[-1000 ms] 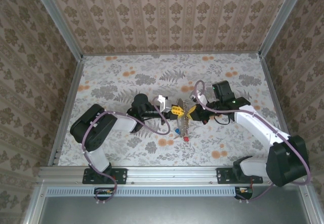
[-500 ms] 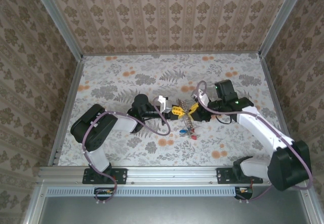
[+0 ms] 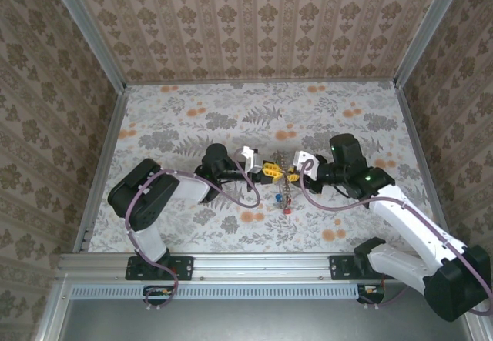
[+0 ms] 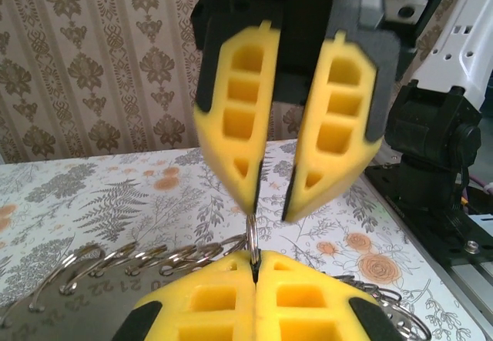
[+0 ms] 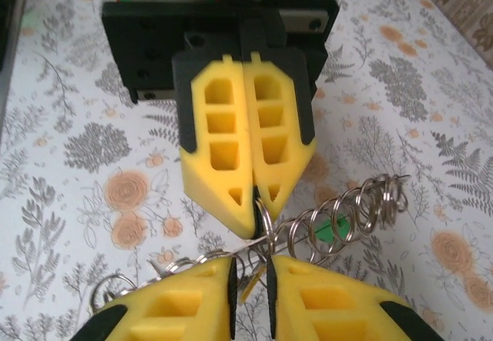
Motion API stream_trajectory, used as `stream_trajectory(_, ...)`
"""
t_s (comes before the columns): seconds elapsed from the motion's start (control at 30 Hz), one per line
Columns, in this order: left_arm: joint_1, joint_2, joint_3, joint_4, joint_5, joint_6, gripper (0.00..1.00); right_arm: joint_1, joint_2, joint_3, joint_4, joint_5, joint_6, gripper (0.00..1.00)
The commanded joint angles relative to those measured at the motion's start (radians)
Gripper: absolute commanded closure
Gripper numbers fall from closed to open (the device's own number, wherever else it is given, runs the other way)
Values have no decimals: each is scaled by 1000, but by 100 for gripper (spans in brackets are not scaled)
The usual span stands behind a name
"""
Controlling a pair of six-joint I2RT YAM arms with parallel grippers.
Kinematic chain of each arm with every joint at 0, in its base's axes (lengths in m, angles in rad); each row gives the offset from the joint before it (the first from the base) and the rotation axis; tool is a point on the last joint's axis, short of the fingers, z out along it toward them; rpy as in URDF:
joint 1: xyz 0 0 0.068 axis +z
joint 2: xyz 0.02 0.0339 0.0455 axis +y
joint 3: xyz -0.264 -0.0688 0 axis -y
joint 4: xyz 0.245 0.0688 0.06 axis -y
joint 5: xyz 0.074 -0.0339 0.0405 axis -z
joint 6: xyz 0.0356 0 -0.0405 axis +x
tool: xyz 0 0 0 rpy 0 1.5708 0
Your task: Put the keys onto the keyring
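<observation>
Left claw [image 4: 254,268] pinched shut on one thin loop of the keyring [image 5: 347,210]; right claw [image 5: 250,272] tip to tip with it, jaws slightly parted.
Left wrist view confirms that gap, with the loop at the tips, unclamped. Right wrist view adds a green key [image 5: 333,231] among the coils. Top view shows the keyring hanging between both claws, with a red key [image 3: 286,211] and a blue key [image 3: 276,199] at its lower end.

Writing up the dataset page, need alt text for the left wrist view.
The left fingers, shut at the bottom edge, pinch a thin metal ring of the keyring; the right fingers point down from above, slightly apart, tips just over that ring. Floral table and patterned wall behind.
</observation>
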Motion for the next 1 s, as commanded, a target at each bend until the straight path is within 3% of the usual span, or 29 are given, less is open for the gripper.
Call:
stream_trajectory(0.0,-7,3,34,61,30,-6,100,8,20,5,36,33,-50,79)
stream_trajectory(0.27,-14,4,36,61,33,-2,100,20,36,7,42,31,-46,73)
stream_trajectory(0.6,-13,10,36,60,-6,-16,100,23,35,27,-16,-7,-62,100)
stream_trajectory(0.73,-5,18,31,57,-30,-42,82,30,40,62,-61,32,-58,100)
stream_trajectory(0.97,-4,29,37,54,-32,-64,76,90,115,180,-244,169,-87,100)
